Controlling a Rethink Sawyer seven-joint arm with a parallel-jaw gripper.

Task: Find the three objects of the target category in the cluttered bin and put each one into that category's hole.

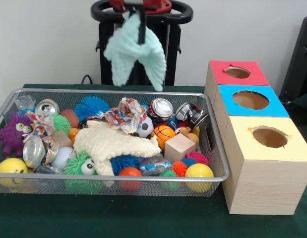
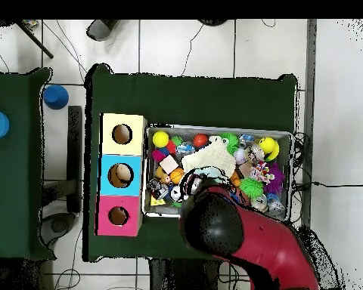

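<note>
The wire mesh bin (image 1: pixel 118 92) sits on the green table, full of clutter; it also shows in the overhead view (image 2: pixel 293 170). My gripper (image 1: pixel 141 30) is raised above the bin's far side, shut on a mint-green waffle-weave cloth (image 1: pixel 136 57) that hangs free in the air. In the overhead view my arm (image 2: pixel 222 226) covers the gripper and the bin's near part. A cream waffle-weave cloth (image 1: pixel 116 144) lies across the middle of the bin. No furry plush animal shows clearly; any are hidden in the clutter.
Three wooden boxes with round holes stand beside the bin: red top (image 1: pixel 237 73), blue top (image 1: pixel 251 100), yellow top (image 1: pixel 270 137). The bin holds spiky rubber balls, crushed cans, small sports balls, a wooden cube (image 1: pixel 179 147) and a purple googly-eyed ball (image 1: pixel 14 134).
</note>
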